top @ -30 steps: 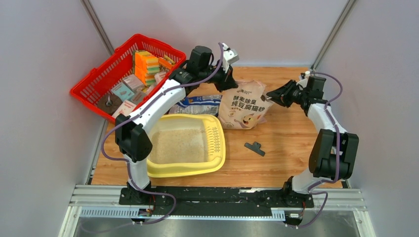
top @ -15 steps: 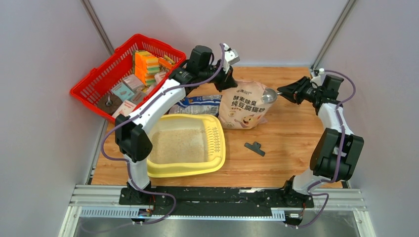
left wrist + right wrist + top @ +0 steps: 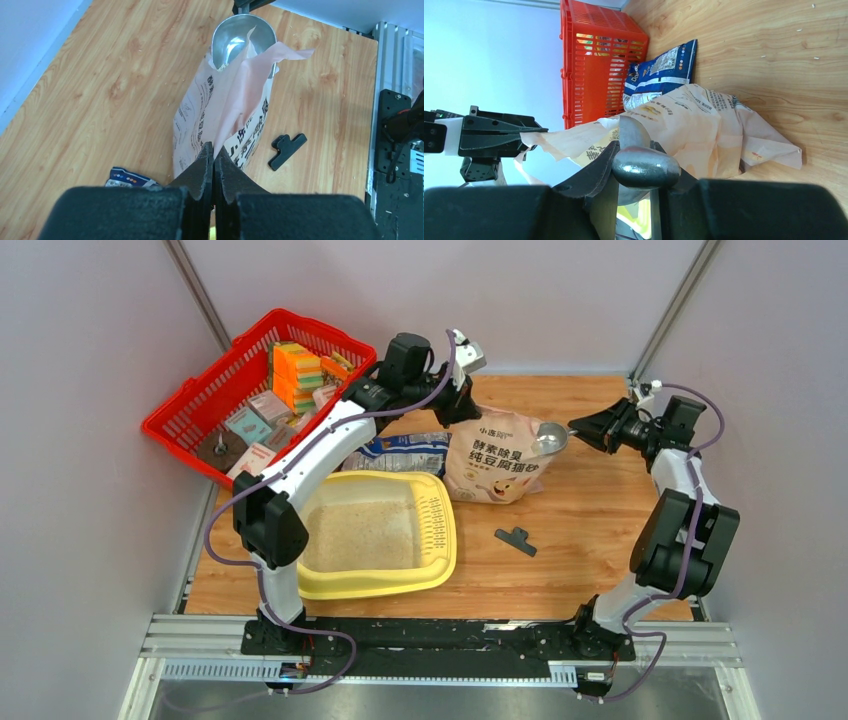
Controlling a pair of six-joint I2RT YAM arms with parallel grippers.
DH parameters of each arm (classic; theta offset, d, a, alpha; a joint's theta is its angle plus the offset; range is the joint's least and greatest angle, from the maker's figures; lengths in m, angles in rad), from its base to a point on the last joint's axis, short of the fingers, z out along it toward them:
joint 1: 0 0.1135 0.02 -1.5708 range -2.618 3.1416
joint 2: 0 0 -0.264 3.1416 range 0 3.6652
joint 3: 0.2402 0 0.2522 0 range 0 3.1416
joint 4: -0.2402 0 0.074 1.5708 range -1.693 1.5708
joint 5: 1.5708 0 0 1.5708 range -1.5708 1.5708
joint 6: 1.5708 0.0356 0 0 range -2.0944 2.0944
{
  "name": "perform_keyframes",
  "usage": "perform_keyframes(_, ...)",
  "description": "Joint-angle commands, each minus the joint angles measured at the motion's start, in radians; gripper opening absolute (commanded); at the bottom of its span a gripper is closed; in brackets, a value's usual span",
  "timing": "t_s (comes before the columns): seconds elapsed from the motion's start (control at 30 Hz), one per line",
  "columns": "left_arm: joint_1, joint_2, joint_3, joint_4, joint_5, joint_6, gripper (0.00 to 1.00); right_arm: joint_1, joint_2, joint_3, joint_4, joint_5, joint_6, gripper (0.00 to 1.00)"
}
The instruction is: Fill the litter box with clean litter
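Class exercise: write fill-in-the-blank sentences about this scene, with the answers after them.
The left hand is shut on the edge of the tan ____. The right hand holds a metal ____. The yellow litter box already contains pale ____. The black clip lies on the ____.
Missing: bag; scoop; litter; table.

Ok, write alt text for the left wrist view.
The left gripper, jaws shut, pinches an edge of the tan litter bag. A metal scoop sits at the bag's open mouth; a black clip lies beside it on the wooden table.
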Motion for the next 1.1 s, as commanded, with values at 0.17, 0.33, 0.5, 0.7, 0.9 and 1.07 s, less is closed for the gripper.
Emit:
perform_keyframes(0.17, 0.019, -0.091, 0.057, 0.074, -0.022, 0.051, 0.00, -0.071, -0.001, 0.059, 0.016, -0.092, 0.026, 0.00)
perform_keyframes(0.33, 0.020, -0.087, 0.055, 0.063, -0.027, 0.062, 0.00, -0.094, -0.035, 0.045, 0.061, -0.073, 0.075, 0.00)
perform_keyframes(0.5, 0.020, -0.077, 0.066, 0.043, -0.036, 0.074, 0.00, -0.123, 0.006, -0.006, 0.199, -0.093, 0.181, 0.00)
perform_keyframes(0.7, 0.020, -0.067, 0.092, 0.019, -0.048, 0.090, 0.00, -0.133, 0.038, 0.037, 0.174, -0.109, 0.139, 0.00)
perform_keyframes(0.9, 0.020, -0.056, 0.106, 0.017, -0.048, 0.081, 0.00, -0.135, 0.055, 0.030, 0.210, -0.096, 0.167, 0.00)
perform_keyframes(1.07, 0.020, -0.056, 0.104, 0.008, -0.051, 0.091, 0.00, -0.149, 0.054, 0.011, 0.309, -0.107, 0.254, 0.00)
